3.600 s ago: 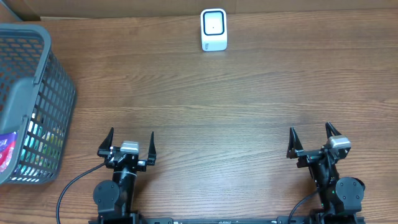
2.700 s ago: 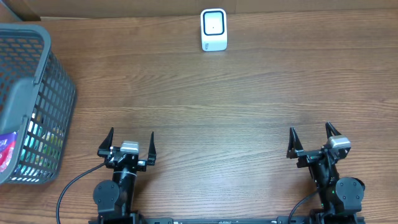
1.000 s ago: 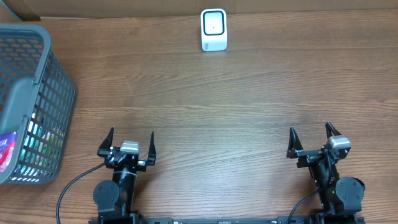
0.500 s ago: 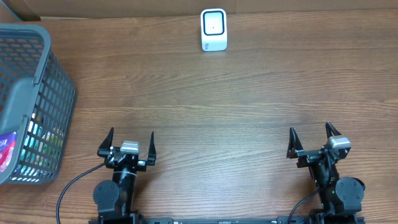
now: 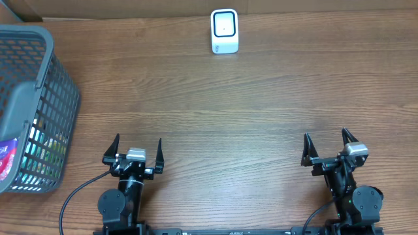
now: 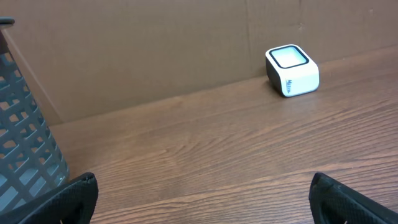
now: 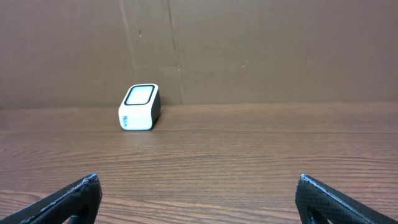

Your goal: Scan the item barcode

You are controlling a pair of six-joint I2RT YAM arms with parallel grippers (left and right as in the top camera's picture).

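A white barcode scanner (image 5: 224,31) with a dark-rimmed pale window stands at the far middle of the wooden table; the left wrist view shows the scanner (image 6: 292,71) to the upper right, the right wrist view shows the scanner (image 7: 140,107) to the left. Packaged items (image 5: 8,155) lie inside the grey basket (image 5: 46,72) at the left edge, mostly hidden by its mesh. My left gripper (image 5: 138,149) rests open at the near left with nothing between its fingers. At the near right my right gripper (image 5: 327,143) is open and holds nothing. Both are far from the scanner, but the left one is close to the basket.
A brown cardboard wall (image 7: 249,50) runs along the table's far edge behind the scanner. The basket's mesh wall (image 6: 25,155) shows at the left of the left wrist view. Bare wood (image 5: 222,124) lies between the grippers and the scanner.
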